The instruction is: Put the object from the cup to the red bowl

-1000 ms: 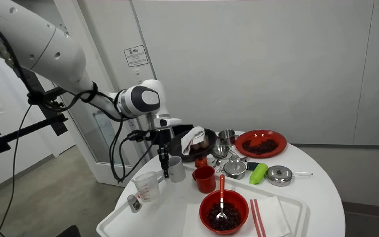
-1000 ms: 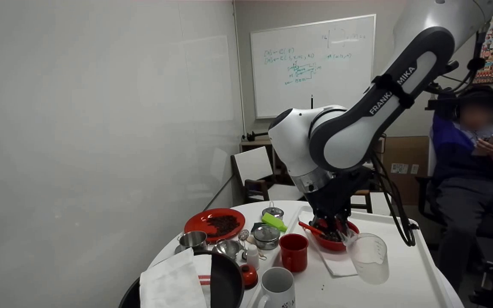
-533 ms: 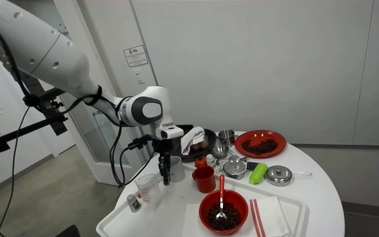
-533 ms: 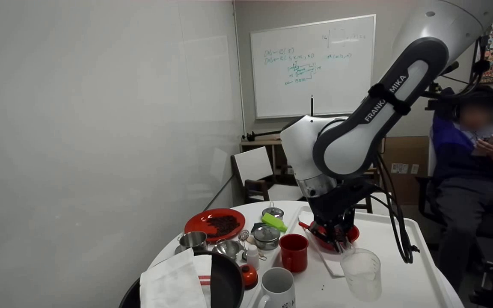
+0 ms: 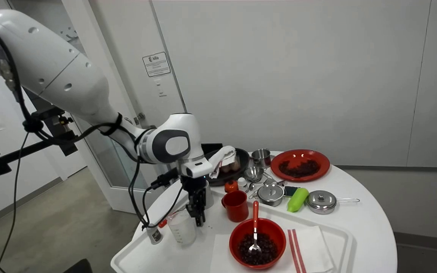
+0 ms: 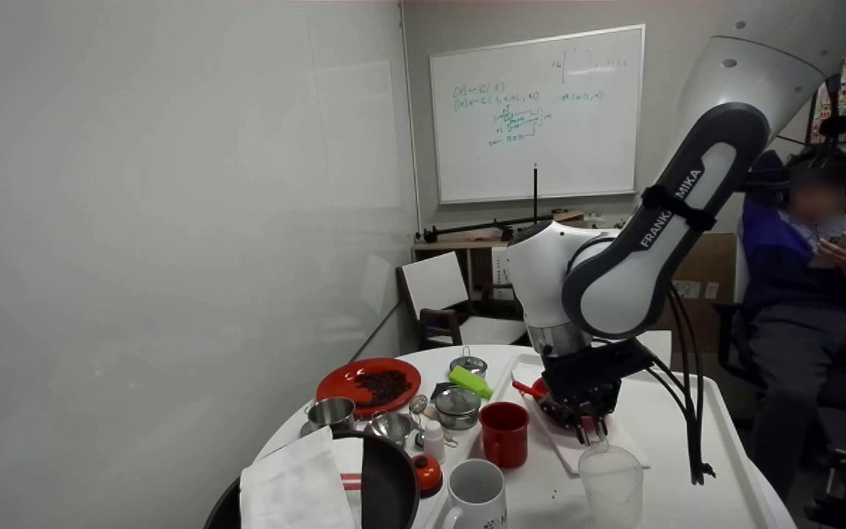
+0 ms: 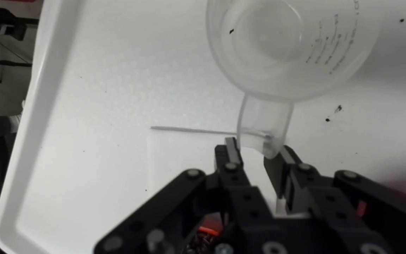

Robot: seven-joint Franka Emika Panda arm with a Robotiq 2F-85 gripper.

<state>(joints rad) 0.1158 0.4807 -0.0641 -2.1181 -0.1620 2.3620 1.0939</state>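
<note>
Red bowl (image 5: 271, 227) holds dark round bits (image 5: 259, 253) plus a spoon (image 5: 255, 218); cup (image 7: 294, 49) looks empty bar a speck, so I'd call the transfer done and setting the cup down the step left. Hand (image 7: 259, 147) is closed down to the width of the cup's handle (image 7: 264, 113), gripped between the fingertips (image 7: 233, 151); nothing else in it. Key relation: cup sits out past the tips on the side away from the bowl, handle pointing back at the hand, long axis near upright, maybe leaning a touch. Can't tell if its base touches the tray (image 7: 111, 88). Single arm (image 5: 78, 87), so no choice of side. Edges: in the wrist view the tray's rim (image 7: 42, 88) is well apart from the cup, mostly bare tray between. In an exterior view a small grey container (image 5: 154, 234) shows just beside the cup, opposite side from the hand; red mug (image 5: 236, 206) is across on the hand's side, apart from it, white mug (image 6: 476, 492) near that. Straight down looks roomy enough. Main risk: letting go before the base is flat likely tips the cup.
</note>
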